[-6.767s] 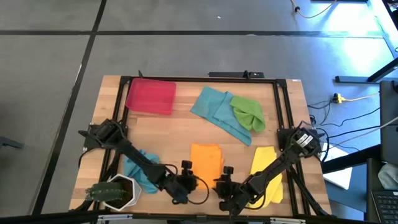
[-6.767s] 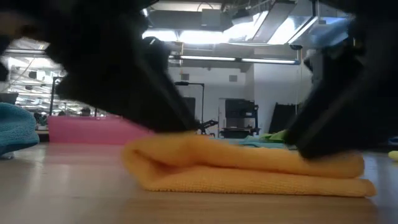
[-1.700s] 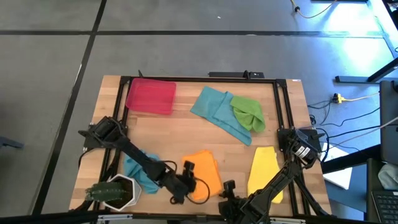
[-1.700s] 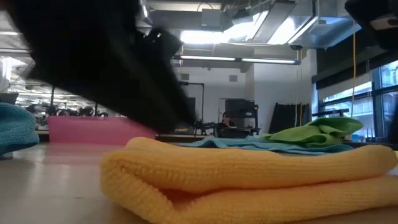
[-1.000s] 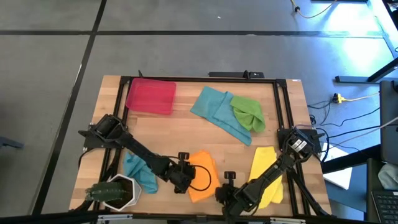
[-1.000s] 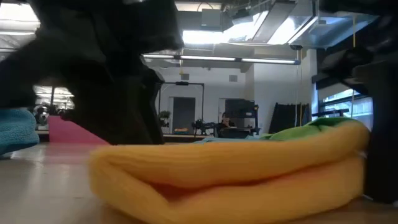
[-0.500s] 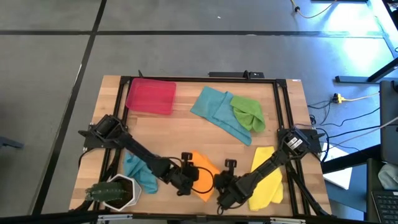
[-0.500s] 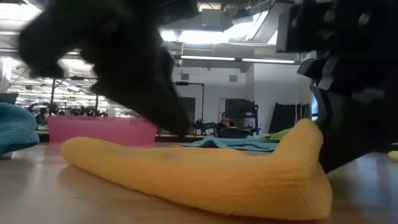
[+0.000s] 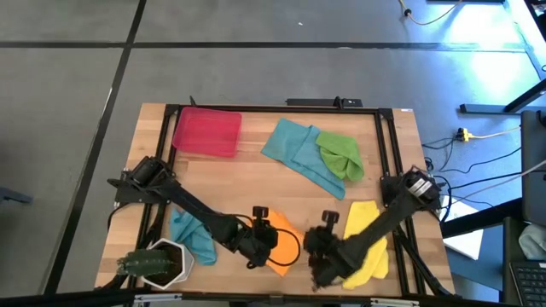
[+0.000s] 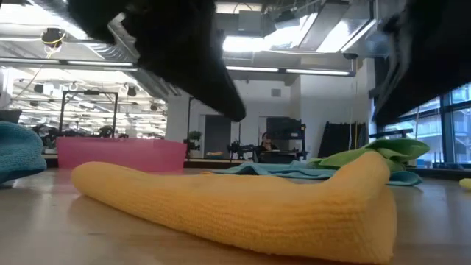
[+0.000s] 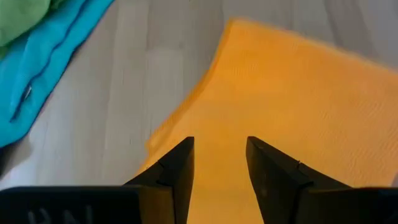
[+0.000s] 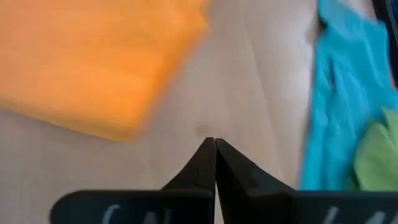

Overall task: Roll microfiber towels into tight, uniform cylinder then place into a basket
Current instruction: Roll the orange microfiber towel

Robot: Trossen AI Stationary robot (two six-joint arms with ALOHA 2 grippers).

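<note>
The orange towel lies on the table near its front edge, a low loose fold with its right end humped up. My left gripper hovers open just above the towel's left part, nothing between its fingers. My right gripper is shut over bare wood just right of the towel. The red basket stands at the far left. A yellow towel lies flat near the right edge.
A teal towel with a green one on it lies at the far middle. Another teal towel lies bunched beside a white pot with a plant at the near left. Bare wood shows mid-table.
Both grippers have risen off the orange towel; the right one has also gone toward the far edge and tipped. The towel, a thick fold a second ago, now lies lower and longer, with its right end standing up.
</note>
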